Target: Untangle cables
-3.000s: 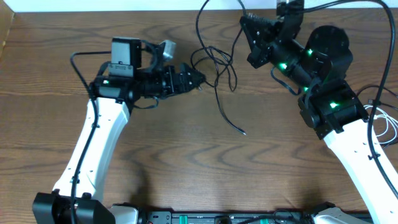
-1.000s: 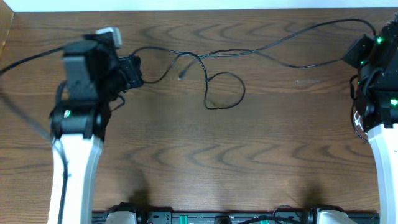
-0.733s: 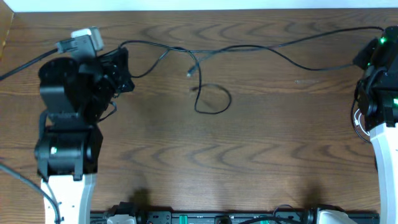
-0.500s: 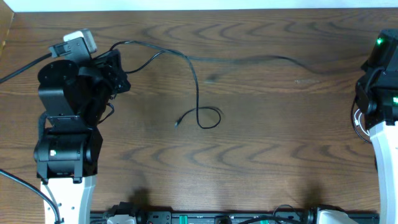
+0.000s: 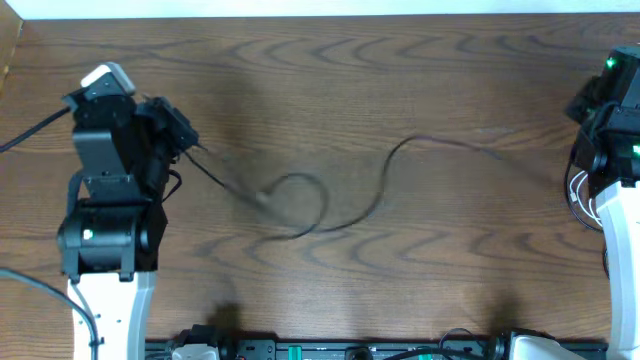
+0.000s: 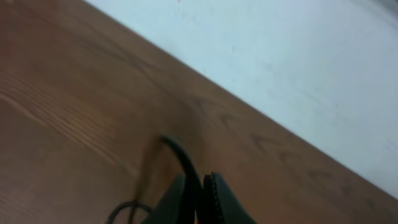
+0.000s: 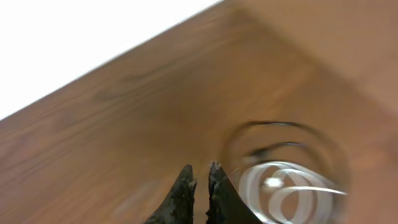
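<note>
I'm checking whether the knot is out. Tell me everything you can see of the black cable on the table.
The black cable is one thin, flexible cord, smeared by motion blur. It is pinched in the shut left claw; from there it runs down and right across the wooden table, makes one loose loop, arcs up and fades toward the right edge. No plug can be made out.

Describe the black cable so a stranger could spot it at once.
Start at the wooden table. Across its middle a thin black cable runs from the left gripper, curling into one loop. Unlike the white coil at the right edge, it lies stretched out.
</note>
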`<state>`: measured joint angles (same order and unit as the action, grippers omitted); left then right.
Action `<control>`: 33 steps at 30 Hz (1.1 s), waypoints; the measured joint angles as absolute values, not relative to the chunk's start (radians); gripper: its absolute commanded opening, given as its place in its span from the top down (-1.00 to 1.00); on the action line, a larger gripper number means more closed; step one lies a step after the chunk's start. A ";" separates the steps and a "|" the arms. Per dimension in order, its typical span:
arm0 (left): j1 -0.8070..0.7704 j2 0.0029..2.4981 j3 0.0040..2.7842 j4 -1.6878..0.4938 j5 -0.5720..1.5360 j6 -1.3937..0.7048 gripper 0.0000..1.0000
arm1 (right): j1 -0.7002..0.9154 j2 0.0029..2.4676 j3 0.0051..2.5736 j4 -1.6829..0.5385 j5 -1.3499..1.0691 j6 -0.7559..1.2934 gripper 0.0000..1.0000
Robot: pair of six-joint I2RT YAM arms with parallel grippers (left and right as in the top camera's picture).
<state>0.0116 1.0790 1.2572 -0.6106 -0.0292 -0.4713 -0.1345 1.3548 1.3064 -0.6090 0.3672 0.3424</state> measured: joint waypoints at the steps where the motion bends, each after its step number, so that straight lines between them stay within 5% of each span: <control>1: 0.012 1.089 1.257 -0.617 -0.004 -0.471 0.85 | -0.134 1.355 1.306 -0.605 0.297 0.332 0.74; 6: 0.012 1.136 1.257 -0.632 0.170 -0.437 0.85 | -0.134 1.355 1.306 -0.597 -0.053 0.285 -0.02; 10: 0.012 1.169 1.257 -0.584 0.365 -0.395 0.85 | -0.130 1.355 1.306 -0.599 -0.387 0.215 -0.26; 16: -0.013 1.176 1.257 -0.299 0.702 -0.432 0.83 | -0.095 1.355 1.306 -0.633 -0.552 0.155 -0.23; 22: -0.193 1.202 1.257 -0.281 0.800 -0.456 0.77 | -0.081 1.366 1.306 -0.670 -0.548 0.140 -0.08; 33: -0.518 1.536 1.257 -0.423 0.570 -0.382 0.85 | -0.081 1.368 1.306 -0.864 -0.196 0.160 -0.22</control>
